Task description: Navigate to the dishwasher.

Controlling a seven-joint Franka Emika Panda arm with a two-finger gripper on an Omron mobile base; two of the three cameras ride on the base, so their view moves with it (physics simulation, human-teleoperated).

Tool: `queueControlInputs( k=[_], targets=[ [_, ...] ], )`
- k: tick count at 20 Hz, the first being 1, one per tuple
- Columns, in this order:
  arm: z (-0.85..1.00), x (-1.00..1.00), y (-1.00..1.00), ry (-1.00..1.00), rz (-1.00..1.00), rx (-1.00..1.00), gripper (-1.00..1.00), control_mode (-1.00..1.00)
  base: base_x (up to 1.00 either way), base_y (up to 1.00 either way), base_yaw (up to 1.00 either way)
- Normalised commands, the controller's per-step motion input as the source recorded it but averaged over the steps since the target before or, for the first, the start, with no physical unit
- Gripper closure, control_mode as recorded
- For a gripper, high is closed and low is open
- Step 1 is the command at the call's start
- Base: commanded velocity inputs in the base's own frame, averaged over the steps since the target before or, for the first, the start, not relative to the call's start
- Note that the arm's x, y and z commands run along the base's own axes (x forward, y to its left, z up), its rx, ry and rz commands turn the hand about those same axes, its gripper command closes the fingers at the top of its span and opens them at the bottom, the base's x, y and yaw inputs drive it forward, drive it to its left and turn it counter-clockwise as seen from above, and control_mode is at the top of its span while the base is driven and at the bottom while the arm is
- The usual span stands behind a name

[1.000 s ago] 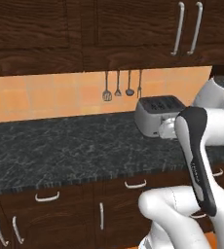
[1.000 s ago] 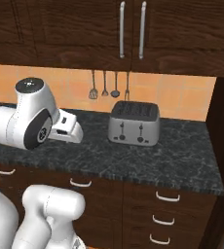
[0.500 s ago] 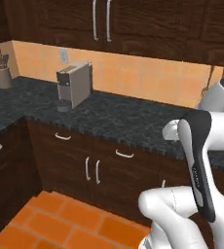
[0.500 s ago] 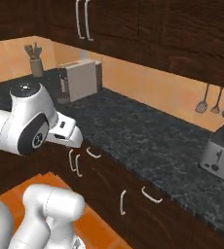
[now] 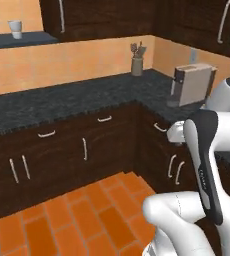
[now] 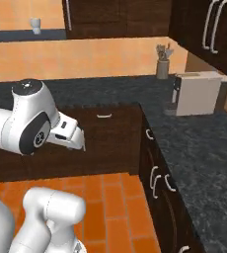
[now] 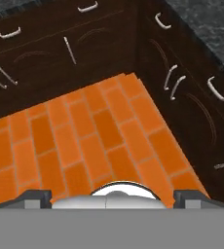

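The dishwasher is out of view; no grey metallic front with a black bar handle appears among the fronts here. Dark brown cabinet doors (image 5: 52, 155) with small silver handles line both legs of a corner counter (image 5: 82, 97). My gripper (image 6: 82, 144) hangs folded in front of the arm, above the orange tile floor (image 6: 110, 197). In the hand view its two dark fingertips (image 7: 33, 196) stand wide apart, open, with nothing between them, pointing down at the floor (image 7: 84, 136).
A beige boxy appliance (image 6: 197, 93) stands on the right counter leg, with a utensil holder (image 6: 162, 66) in the corner behind it. A white cup (image 5: 15, 29) sits on a high shelf. Wall cabinets (image 6: 209, 29) hang above. Open floor (image 5: 77, 220) lies ahead.
The whole picture has swung: the base has turned, so the toaster and hanging utensils have left the views and the counter corner and tile floor have come in. The arm's pose looks unchanged.
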Motion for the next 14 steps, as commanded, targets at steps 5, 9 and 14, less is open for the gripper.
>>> queueControlInputs(
  k=[5, 9, 14],
  targets=[
    [0.0, 0.0, 0.0, 0.0, 0.0, 0.0, -1.0, 1.0, -0.24, 0.0, 1.0],
    [0.0, 0.0, 0.0, 0.0, 0.0, 0.0, -1.0, 1.0, -0.24, 0.0, 1.0],
    [0.0, 0.0, 0.0, 0.0, 0.0, 0.0, -1.0, 1.0, -0.23, 0.0, 1.0]
  ],
)
